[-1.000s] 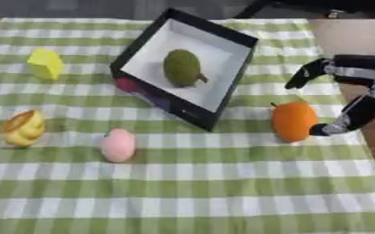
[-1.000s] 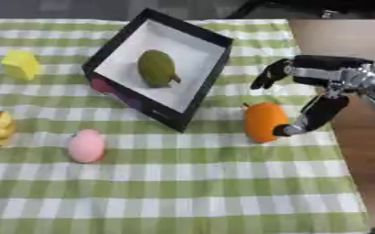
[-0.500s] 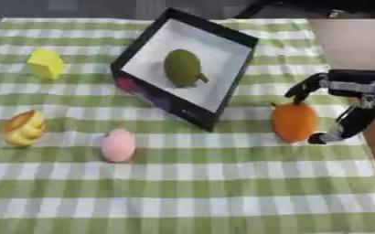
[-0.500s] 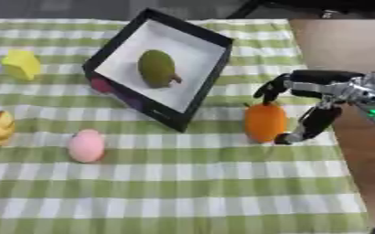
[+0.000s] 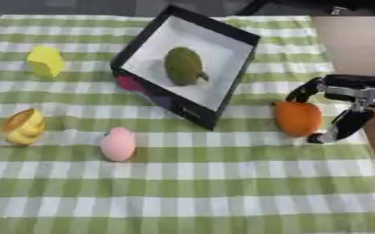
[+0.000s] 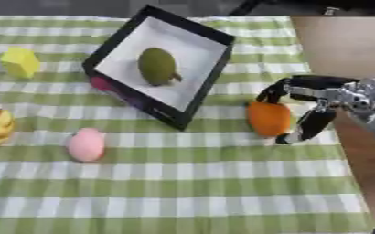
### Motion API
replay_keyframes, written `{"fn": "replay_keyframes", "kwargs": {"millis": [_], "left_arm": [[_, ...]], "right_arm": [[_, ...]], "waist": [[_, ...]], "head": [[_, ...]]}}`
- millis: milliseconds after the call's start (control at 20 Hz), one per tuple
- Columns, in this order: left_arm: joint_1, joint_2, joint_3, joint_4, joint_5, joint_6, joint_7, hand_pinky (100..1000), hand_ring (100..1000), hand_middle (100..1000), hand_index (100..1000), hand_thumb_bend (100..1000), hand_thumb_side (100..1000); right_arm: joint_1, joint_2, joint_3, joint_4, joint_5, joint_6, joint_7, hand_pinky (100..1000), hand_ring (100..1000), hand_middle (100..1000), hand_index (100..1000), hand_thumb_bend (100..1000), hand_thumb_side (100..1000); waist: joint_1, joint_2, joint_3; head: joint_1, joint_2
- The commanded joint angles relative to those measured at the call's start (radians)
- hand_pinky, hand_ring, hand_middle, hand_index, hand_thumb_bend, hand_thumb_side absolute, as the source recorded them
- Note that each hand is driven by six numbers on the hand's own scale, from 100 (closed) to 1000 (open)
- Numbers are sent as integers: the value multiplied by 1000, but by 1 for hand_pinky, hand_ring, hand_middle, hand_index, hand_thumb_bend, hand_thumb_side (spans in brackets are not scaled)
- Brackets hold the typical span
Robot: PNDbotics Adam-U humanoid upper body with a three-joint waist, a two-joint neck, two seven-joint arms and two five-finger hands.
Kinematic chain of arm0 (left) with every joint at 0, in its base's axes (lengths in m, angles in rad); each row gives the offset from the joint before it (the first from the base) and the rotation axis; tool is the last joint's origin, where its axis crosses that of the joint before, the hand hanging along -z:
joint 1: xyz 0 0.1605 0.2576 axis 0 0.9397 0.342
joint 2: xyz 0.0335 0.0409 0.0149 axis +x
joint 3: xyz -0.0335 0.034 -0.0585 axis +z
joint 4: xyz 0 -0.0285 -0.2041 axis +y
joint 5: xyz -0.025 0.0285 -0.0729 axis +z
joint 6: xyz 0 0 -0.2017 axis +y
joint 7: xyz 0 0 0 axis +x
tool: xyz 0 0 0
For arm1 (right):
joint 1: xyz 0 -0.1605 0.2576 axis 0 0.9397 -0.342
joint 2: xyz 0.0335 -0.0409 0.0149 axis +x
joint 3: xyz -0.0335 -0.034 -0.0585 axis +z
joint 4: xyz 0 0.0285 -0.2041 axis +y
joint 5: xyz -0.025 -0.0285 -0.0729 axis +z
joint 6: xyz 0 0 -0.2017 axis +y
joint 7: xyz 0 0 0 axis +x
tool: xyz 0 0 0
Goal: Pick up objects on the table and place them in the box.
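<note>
— What lies on the cloth [image 5: 183, 192] nearest the front?

— A pink egg-shaped thing [image 5: 119, 143] left of centre, and a yellow ridged fruit [image 5: 23, 126] by the left edge. Farther back, a yellow block [image 5: 45, 61] near the far left corner.

— And the box [image 5: 229, 87]?

— It sits tilted at the far middle, black-walled, white inside, with a green fruit [image 5: 183, 66] in it. Its near corner stands between the pink thing and the orange fruit [image 5: 298, 118].

— Where is the orange fruit against the hand?

— Near the right edge, between curved fingers and thumb. The right hand [image 6: 318, 93] arches over it, fingers apart, one finger [image 5: 302, 90] at its top, the thumb [image 5: 342, 127] just beside its right side.
</note>
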Motion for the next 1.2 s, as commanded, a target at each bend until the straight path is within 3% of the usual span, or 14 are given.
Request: {"fn": "replay_keyframes", "kwargs": {"millis": [50, 450, 750, 1000, 1200], "left_arm": [[-9, 12, 0, -16, 3, 0, -4, 986, 671, 738, 807, 277, 804], [-10, 9, 0, -17, 3, 0, -6, 986, 671, 735, 807, 277, 805], [-10, 9, 0, -18, 1, 2, -6, 987, 671, 730, 806, 275, 806], [-8, 8, 2, -18, 2, 1, -5, 988, 671, 727, 805, 276, 806], [-6, 9, 5, -19, 1, 1, -3, 988, 671, 725, 805, 275, 805]], "right_arm": [[-17, -9, 2, 6, 28, 1, -18, 885, 788, 668, 849, 495, 100], [-35, 10, 19, 21, 49, 27, -93, 825, 709, 548, 659, 418, 100], [-41, 11, 23, 11, 55, 10, -153, 797, 662, 503, 516, 267, 100], [-39, 8, 13, -14, 38, -10, -190, 792, 665, 497, 490, 220, 100], [-37, -11, -28, -75, 3, -24, -192, 795, 672, 510, 518, 198, 100]], "waist": [[-2, 5, 2], [-6, 7, 6], [-10, 5, 4], [-12, 0, 1], [-12, -5, -5]], "head": [[-3, -3], [-5, -3], [-5, -3], [-4, -3], [-2, -3]]}}
